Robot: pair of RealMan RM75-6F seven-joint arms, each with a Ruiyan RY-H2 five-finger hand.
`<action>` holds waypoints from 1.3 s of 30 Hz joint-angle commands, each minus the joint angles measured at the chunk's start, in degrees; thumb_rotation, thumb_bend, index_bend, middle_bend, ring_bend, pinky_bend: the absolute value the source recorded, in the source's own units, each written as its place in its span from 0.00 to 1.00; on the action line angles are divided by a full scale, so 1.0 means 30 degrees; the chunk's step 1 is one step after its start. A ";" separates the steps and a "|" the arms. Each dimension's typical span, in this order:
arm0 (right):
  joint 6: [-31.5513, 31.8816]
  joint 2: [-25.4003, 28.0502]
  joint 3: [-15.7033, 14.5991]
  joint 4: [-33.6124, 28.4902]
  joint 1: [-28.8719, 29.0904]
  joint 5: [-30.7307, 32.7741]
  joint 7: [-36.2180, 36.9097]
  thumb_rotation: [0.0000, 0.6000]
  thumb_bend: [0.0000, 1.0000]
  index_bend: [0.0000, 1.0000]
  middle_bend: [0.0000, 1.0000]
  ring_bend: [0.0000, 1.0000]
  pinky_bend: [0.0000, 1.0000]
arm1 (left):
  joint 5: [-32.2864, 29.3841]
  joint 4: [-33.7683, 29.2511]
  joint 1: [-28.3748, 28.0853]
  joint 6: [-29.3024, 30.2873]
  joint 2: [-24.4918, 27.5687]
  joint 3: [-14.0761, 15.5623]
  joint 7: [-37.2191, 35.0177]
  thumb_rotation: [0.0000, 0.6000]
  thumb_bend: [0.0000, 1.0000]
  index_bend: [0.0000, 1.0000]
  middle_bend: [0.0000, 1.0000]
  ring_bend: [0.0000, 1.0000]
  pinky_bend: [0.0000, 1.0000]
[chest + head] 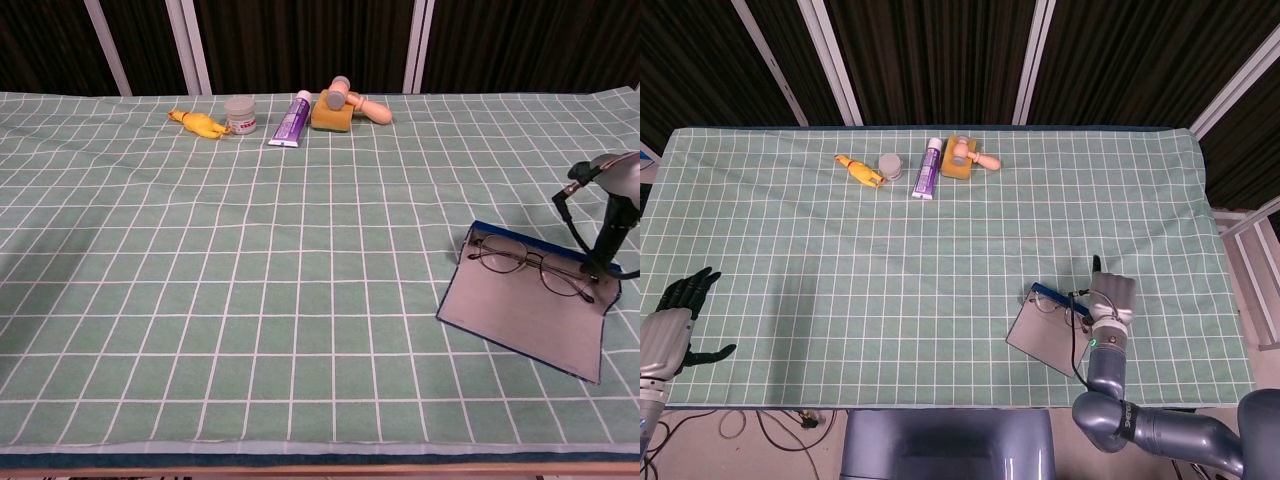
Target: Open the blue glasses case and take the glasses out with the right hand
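The blue glasses case [525, 320] lies open near the table's front right, its grey lid flat on the cloth; in the head view the case [1048, 336] is turned diagonally. Thin-framed glasses [528, 262] rest along its blue tray. My right hand [612, 190] hangs over the case's right end, and one dark finger [603, 262] reaches down to the end of the glasses. I cannot see whether it pinches them. The head view shows that hand [1111, 298] from the back, beside the tray. My left hand [675, 320] is spread and empty over the table's front left part.
Along the far edge lie a yellow rubber chicken [199, 123], a small white jar [240, 113], a purple tube [292, 118] and a wooden mallet on a yellow block [345, 106]. The green checked cloth [250, 260] covers the table; its front edge runs just below the case.
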 commanded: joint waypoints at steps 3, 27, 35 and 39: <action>-0.0383 -0.0285 0.0586 0.1017 0.0427 0.0070 -0.0324 1.00 0.16 0.00 0.93 1.00 1.00 | -0.0065 0.0006 -0.0013 -0.0040 -0.0001 -0.0017 0.0031 1.00 0.00 0.00 0.00 0.00 0.00; -0.1804 0.0320 0.2213 0.0280 0.0394 0.1249 0.0478 1.00 0.32 0.37 0.94 1.00 1.00 | -0.0339 -0.0064 -0.0057 -0.0267 -0.0005 -0.0038 0.0135 1.00 0.00 0.00 0.00 0.00 0.00; -0.2181 0.0409 0.2624 0.0183 0.0386 0.2631 0.0519 1.00 0.32 0.37 0.94 1.00 1.00 | -0.0359 -0.0023 -0.0053 -0.0228 -0.0090 -0.0030 0.0402 1.00 0.00 0.00 0.00 0.00 0.00; -0.2268 0.0463 0.2626 0.0286 0.0401 0.2911 0.0567 1.00 0.33 0.38 0.94 1.00 1.00 | -0.0363 0.0017 -0.0049 -0.0199 -0.0115 -0.0032 0.0512 1.00 0.00 0.00 0.00 0.00 0.00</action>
